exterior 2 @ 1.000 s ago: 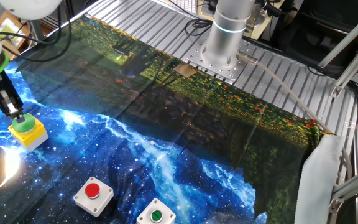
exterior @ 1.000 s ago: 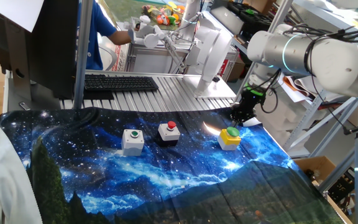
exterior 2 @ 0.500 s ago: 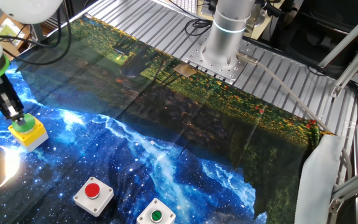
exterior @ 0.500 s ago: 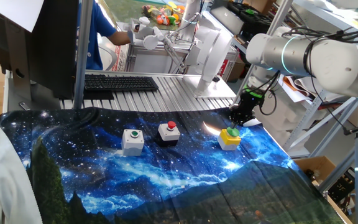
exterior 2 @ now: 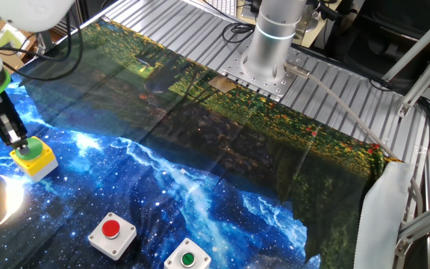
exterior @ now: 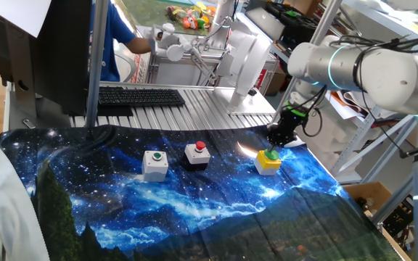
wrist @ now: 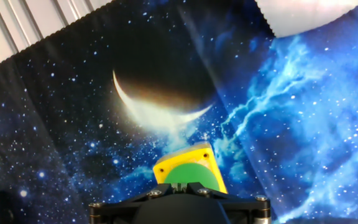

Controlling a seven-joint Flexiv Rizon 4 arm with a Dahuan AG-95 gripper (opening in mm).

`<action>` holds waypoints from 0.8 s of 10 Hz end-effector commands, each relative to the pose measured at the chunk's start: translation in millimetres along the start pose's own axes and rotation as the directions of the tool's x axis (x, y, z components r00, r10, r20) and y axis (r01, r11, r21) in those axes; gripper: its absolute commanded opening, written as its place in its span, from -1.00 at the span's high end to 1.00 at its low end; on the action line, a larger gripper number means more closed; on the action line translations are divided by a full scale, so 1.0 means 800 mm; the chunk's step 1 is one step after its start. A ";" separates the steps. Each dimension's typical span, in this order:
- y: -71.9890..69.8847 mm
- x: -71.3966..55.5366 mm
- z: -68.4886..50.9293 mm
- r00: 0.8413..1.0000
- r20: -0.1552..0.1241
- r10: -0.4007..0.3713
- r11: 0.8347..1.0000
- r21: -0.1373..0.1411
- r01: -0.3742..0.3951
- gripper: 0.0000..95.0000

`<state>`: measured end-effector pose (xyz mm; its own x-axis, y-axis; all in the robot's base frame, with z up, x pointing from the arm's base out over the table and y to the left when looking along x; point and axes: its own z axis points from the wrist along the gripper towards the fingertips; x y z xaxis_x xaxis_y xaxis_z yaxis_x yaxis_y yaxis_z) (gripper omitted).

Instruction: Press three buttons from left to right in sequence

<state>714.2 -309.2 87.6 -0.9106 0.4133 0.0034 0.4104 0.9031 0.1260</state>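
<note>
Now the gripper (exterior 2: 21, 144) is bearing straight down on the green cap of the yellow button box (exterior: 268, 162), its fingers pressed together into one blunt tip. Compared with a second ago, the tip has sunk slightly from just above the cap to sitting on it; in the other fixed view about as much of the cap is showing beneath the fingers as before. Judging from that, the third and last press of the sequence is probably under way, though whether the cap is fully pushed in cannot be told.

All three boxes are standing in a row on the starry cloth (exterior: 194, 203) that is covering the table. The yellow one is sitting nearest the cloth's right edge in one fixed view, the black-and-white box with the red cap (exterior: 197, 154) is in the middle, and the grey-white box with the green cap (exterior: 154, 164) is at the left. Neither of those two is being touched.

The arm (exterior: 354, 69) is reaching in from the right side, its wrist turned so the hand is hanging vertically over the yellow box. In the hand view the yellow box (wrist: 188, 171) is lying directly under the gripper body, at the bottom edge.
</note>
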 end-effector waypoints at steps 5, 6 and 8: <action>0.026 0.009 -0.071 0.999 -0.044 0.012 0.997 0.075 -0.009 1.00; 0.029 0.010 -0.070 0.999 -0.039 0.013 0.997 0.078 -0.010 1.00; 0.045 0.020 -0.061 0.999 -0.025 0.038 0.995 0.089 -0.036 1.00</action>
<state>712.1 -276.7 142.6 -0.9001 0.4261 0.0911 0.4304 0.9020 0.0335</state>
